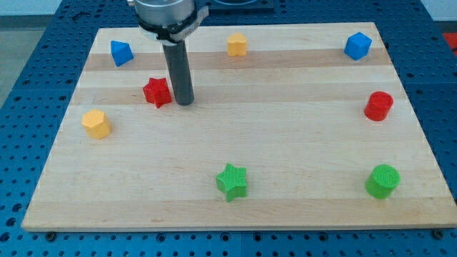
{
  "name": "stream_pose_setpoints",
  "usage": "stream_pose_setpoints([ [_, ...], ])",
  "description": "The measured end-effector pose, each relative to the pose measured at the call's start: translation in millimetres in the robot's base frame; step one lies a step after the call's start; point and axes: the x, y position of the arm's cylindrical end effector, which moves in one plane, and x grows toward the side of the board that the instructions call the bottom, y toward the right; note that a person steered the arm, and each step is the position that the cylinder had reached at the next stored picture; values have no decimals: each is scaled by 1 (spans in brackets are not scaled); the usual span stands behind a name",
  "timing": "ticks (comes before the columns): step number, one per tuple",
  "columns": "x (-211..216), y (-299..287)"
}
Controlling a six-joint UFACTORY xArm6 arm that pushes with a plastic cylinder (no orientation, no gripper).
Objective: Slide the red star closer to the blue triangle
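The red star [157, 92] lies on the wooden board at the view's upper left. The blue triangle [121, 53] lies above and to the left of it, near the board's top left corner. My tip [185, 103] rests on the board just right of the red star, close to its right edge or touching it; I cannot tell which. The dark rod rises from the tip to the arm's head at the view's top.
A yellow block [96, 123] lies at the left edge, below the red star. An orange block [237, 44] and a blue cube [358, 46] lie along the top. A red cylinder [378, 106] and green cylinder [383, 180] lie right. A green star [232, 181] lies at the bottom.
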Motion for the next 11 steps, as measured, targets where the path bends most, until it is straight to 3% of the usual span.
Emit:
stream_pose_setpoints([
  [4, -9, -31],
  [11, -105, -101],
])
